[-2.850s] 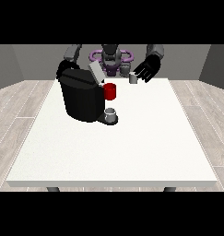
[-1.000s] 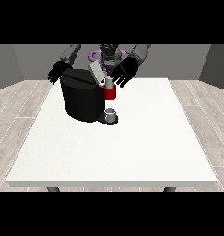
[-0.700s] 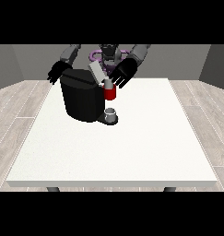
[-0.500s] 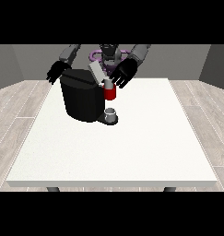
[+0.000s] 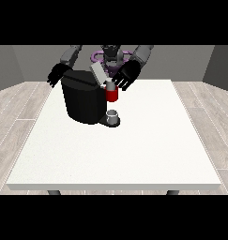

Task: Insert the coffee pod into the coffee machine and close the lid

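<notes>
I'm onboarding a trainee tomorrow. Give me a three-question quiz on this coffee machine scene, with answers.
1. True or false: the lid of the machine is shut flat.
2. Which hand is nearest the red part? A) the hand at the view's left B) the hand at the view's right
3. What stands on the machine's base, under the red part?

Key: 1 false, the lid is tilted up. 2 B. 3 a small grey cup.
</notes>
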`<state>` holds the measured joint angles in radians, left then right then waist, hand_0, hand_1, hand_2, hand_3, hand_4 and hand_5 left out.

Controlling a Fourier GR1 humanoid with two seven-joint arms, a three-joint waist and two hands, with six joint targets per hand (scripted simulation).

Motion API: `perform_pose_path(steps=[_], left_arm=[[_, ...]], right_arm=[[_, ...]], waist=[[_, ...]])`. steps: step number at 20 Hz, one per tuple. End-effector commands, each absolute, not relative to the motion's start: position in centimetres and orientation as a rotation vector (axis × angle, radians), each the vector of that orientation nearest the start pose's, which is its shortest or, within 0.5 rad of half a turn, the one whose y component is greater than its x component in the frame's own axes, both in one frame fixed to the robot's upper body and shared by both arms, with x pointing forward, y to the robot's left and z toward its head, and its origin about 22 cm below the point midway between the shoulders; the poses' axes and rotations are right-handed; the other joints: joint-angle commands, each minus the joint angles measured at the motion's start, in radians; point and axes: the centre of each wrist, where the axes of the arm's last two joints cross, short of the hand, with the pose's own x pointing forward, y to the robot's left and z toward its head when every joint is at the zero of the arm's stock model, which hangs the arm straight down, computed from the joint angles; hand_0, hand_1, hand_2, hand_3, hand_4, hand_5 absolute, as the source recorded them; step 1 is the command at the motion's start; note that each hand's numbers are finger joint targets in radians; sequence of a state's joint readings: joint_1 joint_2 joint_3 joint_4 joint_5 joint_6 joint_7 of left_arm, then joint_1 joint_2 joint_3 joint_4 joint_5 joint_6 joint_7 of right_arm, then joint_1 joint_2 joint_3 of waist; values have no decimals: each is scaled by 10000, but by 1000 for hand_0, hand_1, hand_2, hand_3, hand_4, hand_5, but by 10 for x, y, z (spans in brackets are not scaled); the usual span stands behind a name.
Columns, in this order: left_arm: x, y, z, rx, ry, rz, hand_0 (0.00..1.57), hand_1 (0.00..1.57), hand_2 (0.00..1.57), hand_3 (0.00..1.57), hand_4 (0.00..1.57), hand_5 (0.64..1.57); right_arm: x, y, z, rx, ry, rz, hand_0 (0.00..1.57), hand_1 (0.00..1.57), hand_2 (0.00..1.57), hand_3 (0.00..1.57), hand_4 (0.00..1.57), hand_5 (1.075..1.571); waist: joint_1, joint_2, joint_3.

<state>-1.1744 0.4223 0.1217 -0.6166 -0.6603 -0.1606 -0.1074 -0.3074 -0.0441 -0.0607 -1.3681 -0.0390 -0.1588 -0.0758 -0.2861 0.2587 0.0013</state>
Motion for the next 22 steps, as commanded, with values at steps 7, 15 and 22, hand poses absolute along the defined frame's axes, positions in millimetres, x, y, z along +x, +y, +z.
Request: perform_pose_path(steps=[7, 15, 22], left_arm=[[463, 242, 221, 7318, -16598, -9584, 1056, 1056, 1108, 937, 393, 1571], [461, 252, 228, 7188, -17030, -9865, 1018, 1018, 1086, 904, 369, 1571], [462, 267, 233, 7825, -15824, -10697, 0, 0, 0, 0, 0, 1571]], right_arm=[[313, -217, 23, -912, -17415, -770, 0, 0, 0, 0, 438, 1571], [311, -227, 14, -1147, -17480, -989, 0, 0, 0, 0, 470, 1571], [317, -218, 39, -656, -17326, -603, 0, 0, 0, 0, 375, 1571]], waist=[[153, 26, -9], [421, 158, -7], [-119, 46, -10]])
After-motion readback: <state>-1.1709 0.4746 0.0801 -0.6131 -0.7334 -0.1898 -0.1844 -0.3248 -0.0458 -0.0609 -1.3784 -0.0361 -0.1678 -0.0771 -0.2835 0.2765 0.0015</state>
